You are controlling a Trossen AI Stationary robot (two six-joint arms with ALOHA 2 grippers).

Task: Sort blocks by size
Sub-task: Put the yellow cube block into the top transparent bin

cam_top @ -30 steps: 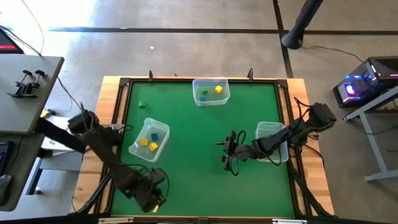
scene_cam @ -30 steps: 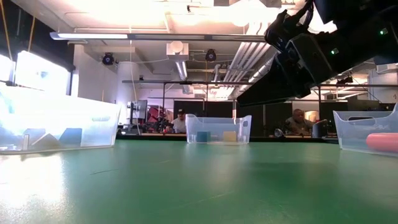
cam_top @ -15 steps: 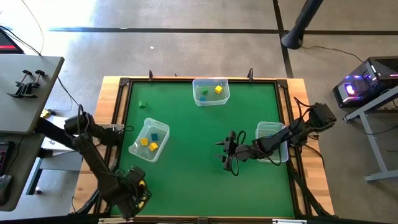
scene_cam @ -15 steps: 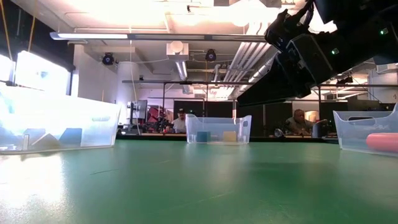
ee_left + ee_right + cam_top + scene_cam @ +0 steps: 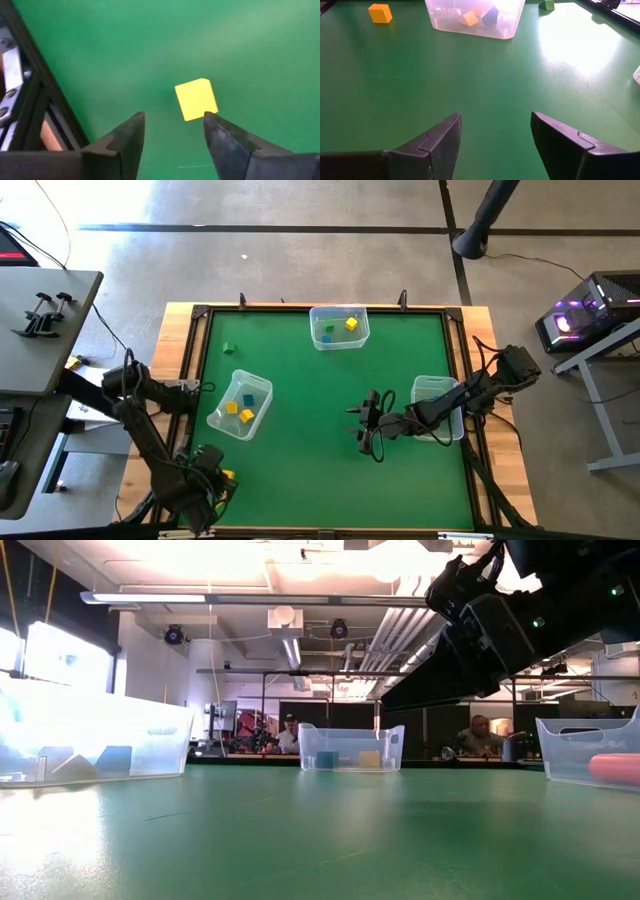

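Note:
A yellow cube lies on the green mat near the table's near left corner; it also shows in the high view. My left gripper is open just short of it, the cube close ahead of one fingertip; in the high view the left gripper is at that corner. My right gripper is open and empty above the mat's middle right, also in its wrist view. A small green block lies at the far left. Several blocks lie in the left bin and the far bin.
A third clear bin stands at the right, under my right arm; the low view shows a pink cylinder in it. The table's black frame runs close beside my left gripper. Open mat lies in the middle.
My left gripper has swung along the table's near edge toward the left edge and now stands at the near left corner. My right arm has kept still.

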